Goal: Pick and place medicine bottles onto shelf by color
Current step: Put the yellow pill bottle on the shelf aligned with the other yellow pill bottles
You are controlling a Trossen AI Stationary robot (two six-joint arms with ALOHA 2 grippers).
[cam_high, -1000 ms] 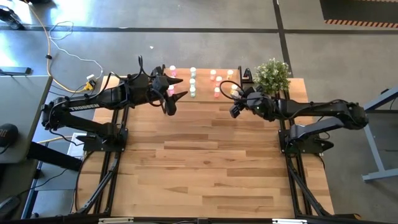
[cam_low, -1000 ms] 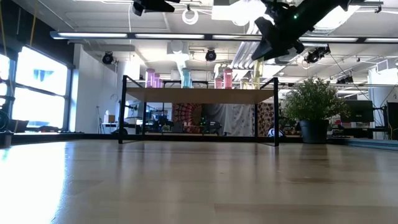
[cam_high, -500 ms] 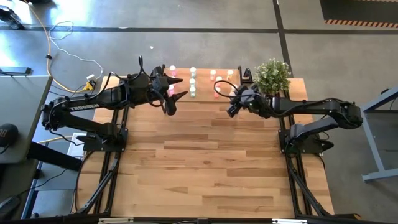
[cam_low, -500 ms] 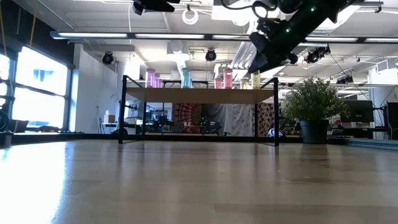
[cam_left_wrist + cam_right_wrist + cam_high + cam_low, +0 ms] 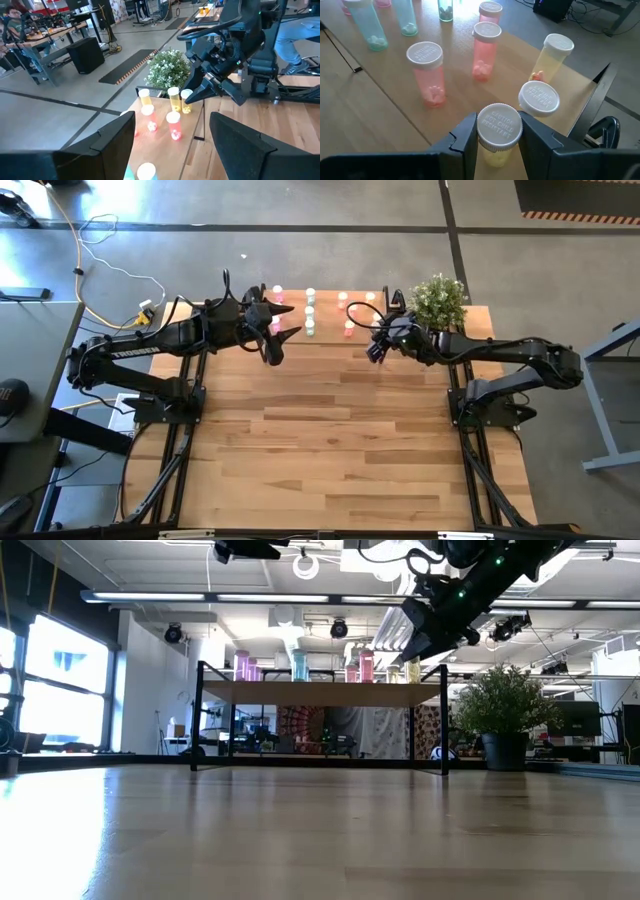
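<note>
**Mia:** What is the biggest thing here?

**Tom:** The big table of light wood planks (image 5: pixel 330 440). At its far edge stands the low shelf (image 5: pixel 320 692), a pale wood board on thin black legs. A bushy green plant in a dark pot (image 5: pixel 438 301) sits at the right end.

**Mia:** And the two dark robot arms?

**Tom:** Both reach toward the shelf. The left gripper (image 5: pixel 272 328) waits over the left end. Its fingers are spread wide and hold nothing.

**Mia:** What does the right gripper (image 5: pixel 500 137) do?

**Tom:** Its two fingers squeeze a small yellow see-through bottle with a white cap (image 5: pixel 499 135). It hangs just above the right end of the shelf.

**Mia:** Where are the other little bottles?

**Tom:** They stand on the shelf. Two more yellow bottles (image 5: pixel 552 57) are right beside the held one. Pink-red bottles (image 5: pixel 428 72) come next, and blue-green bottles (image 5: pixel 367 25) are farther off.

**Mia:** What could go wrong?

**Tom:** The closest yellow one is almost touching. If the gripper comes down crooked, a finger could bump it and tip it over. The shelf edge is near too, so a bottle put down too far out could roll off.
</note>
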